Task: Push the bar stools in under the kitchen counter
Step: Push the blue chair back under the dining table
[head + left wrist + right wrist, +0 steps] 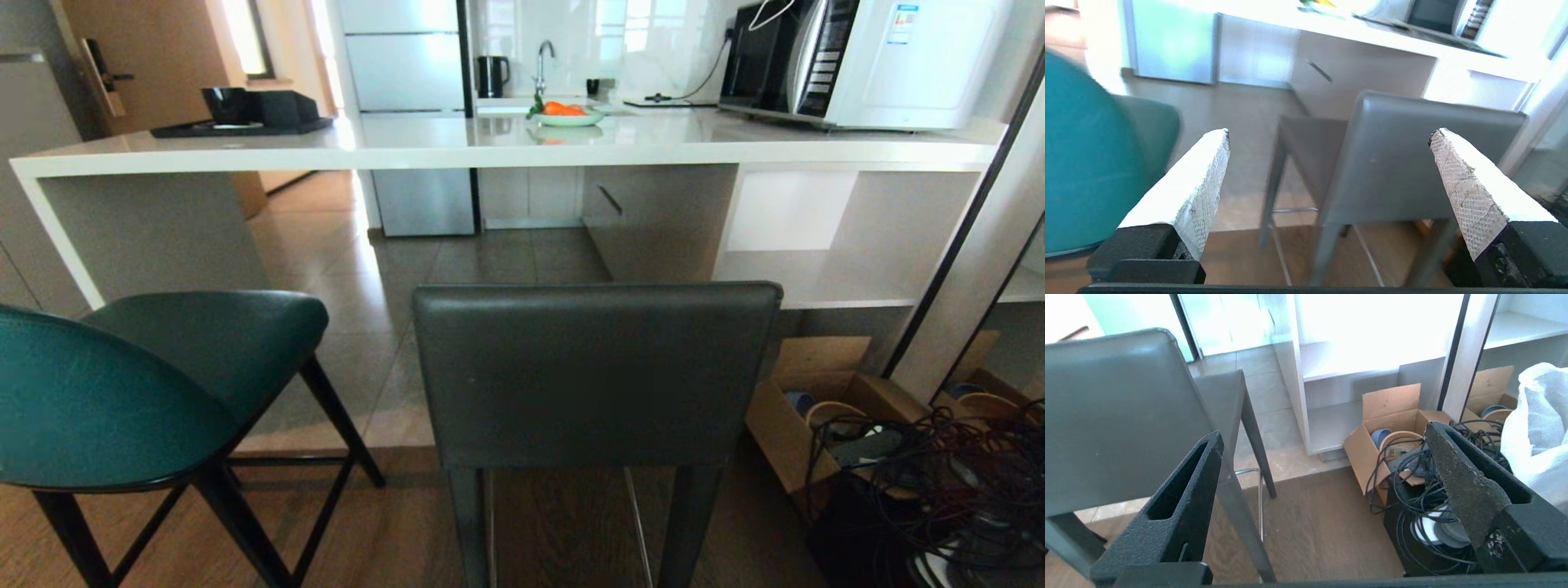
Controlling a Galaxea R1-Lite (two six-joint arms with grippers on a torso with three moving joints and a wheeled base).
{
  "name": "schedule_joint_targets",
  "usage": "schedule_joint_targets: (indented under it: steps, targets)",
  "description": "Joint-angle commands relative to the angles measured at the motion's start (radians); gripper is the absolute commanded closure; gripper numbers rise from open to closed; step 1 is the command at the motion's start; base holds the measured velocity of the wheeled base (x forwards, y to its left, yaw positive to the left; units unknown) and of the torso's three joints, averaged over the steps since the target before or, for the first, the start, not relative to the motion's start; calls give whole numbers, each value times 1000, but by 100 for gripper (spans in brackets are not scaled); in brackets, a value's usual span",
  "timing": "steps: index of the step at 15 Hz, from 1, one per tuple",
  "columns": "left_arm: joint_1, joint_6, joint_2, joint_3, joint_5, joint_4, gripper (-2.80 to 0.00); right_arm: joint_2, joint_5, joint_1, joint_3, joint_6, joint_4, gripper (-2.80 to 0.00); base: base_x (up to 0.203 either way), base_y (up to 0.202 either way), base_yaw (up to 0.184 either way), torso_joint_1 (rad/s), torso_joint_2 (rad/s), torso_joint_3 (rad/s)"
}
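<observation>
Two bar stools stand in front of the white kitchen counter (506, 151), outside its edge. The dark grey square-backed stool (596, 371) is straight ahead, its back toward me. The teal stool (122, 392) stands to its left. Neither arm shows in the head view. My left gripper (1329, 134) is open in the air behind the grey stool (1421, 163), with the teal stool (1081, 163) to one side. My right gripper (1323, 435) is open too, empty, beside the grey stool's back (1114, 416) and above the wooden floor.
A cardboard box (804, 408) and a tangle of black cables (947, 474) lie on the floor to the right of the grey stool. A mirrored panel (988, 269) stands at the far right. A microwave (857, 57), a plate (567, 118) and a black tray (245, 122) sit on the counter.
</observation>
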Motion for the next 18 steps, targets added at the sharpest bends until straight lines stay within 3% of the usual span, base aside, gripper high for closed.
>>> schedule_joint_targets:
  steps: [1, 3, 4, 9, 14, 17, 18]
  targets:
    - [87, -1, -96, -11, -77, 45, -280, -19, -1, -5, -4, 1, 1, -280, 0, 0, 0, 0, 0, 0]
    - [150, -1, -176, -6, -199, 131, -280, -19, -1, -5, -7, 1, 1, -280, 0, 0, 0, 0, 0, 0]
    - [161, -1, -192, -1, -225, 174, -280, -22, -1, -6, -14, -1, 1, -280, 0, 0, 0, 0, 0, 0]
    - [127, 8, -216, 63, -245, 170, -280, -82, 48, -34, -42, -42, 52, -280, 0, 0, 0, 0, 0, 0]
    - [119, 48, -337, 142, -327, 177, -280, -228, 117, -70, -104, -84, 264, -280, 0, 0, 0, 0, 0, 0]
    - [123, 66, -421, 185, -319, 224, -280, -281, 140, -71, -80, -109, 301, -280, 0, 0, 0, 0, 0, 0]
    - [123, 77, -426, 191, -287, 247, -280, -282, 144, -71, -71, -108, 301, -280, 0, 0, 0, 0, 0, 0]
